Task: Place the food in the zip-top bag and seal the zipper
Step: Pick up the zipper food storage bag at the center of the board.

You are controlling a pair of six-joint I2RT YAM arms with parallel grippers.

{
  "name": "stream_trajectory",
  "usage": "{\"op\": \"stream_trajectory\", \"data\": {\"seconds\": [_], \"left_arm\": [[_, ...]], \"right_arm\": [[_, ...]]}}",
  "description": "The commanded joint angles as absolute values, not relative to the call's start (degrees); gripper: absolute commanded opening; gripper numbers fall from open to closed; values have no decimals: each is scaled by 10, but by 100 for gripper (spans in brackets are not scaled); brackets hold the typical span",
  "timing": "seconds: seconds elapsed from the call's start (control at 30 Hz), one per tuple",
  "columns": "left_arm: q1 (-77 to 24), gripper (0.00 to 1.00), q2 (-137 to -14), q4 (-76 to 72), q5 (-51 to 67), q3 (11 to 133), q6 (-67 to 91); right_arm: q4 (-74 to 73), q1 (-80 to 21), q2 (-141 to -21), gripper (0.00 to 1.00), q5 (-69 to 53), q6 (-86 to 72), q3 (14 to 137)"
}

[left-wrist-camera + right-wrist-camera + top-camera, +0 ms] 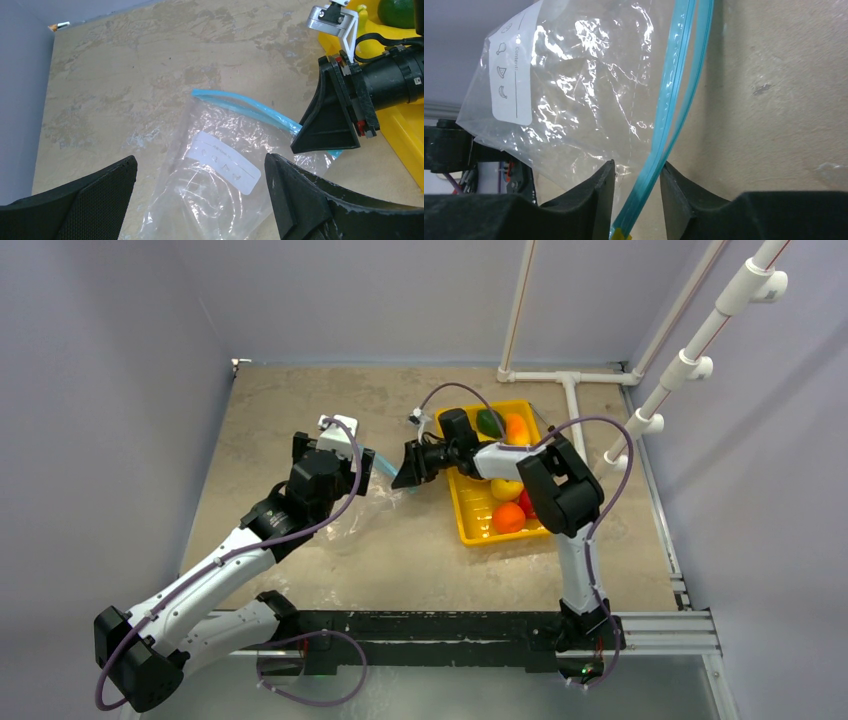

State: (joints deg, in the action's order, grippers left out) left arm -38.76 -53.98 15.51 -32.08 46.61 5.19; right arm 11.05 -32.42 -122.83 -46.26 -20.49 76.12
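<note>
The clear zip-top bag (345, 518) lies flat on the table, left of the yellow tray (462, 505). Its teal zipper (387, 474) faces the tray. The food stays in the tray: green avocado (488, 421), orange mango (516, 428), lemon (505, 488), orange (508, 517), red apple (527, 505). My right gripper (637, 167) is narrowly open, with the zipper (674, 100) running between its jaws at the bag's (584, 85) corner. My left gripper (200, 159) is open and empty above the bag (215, 190), with the zipper (240, 102) beyond it.
The tray's edge (400, 132) and the avocado (397, 12) show at the right of the left wrist view, behind the right gripper (307, 142). White pipes (570, 380) stand at the back right. Grey walls close the table's left and back. A metal rail (650, 625) runs along the front.
</note>
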Motion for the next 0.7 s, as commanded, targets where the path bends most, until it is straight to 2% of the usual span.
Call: {"op": "stream_trajectory", "data": {"seconds": [0.0,0.2,0.27,0.3,0.67], "left_arm": [[-390,97,-533,139,-316,468,47],[-390,97,-535,139,-313,469,47],[-390,97,-533,138,-312,468,47],[-390,98,-533,138,-313,468,47],[-390,99,-524,138,-315,477,66]], "right_arm": [[153,-330,-1178,36,-473,-219,733],[177,-337,-1142,15,-438,-235,692],[189,-343,-1123,3,-397,-247,673],[200,-347,-1112,0,-383,-253,665],[208,-382,-1002,0,-247,-266,636]]}}
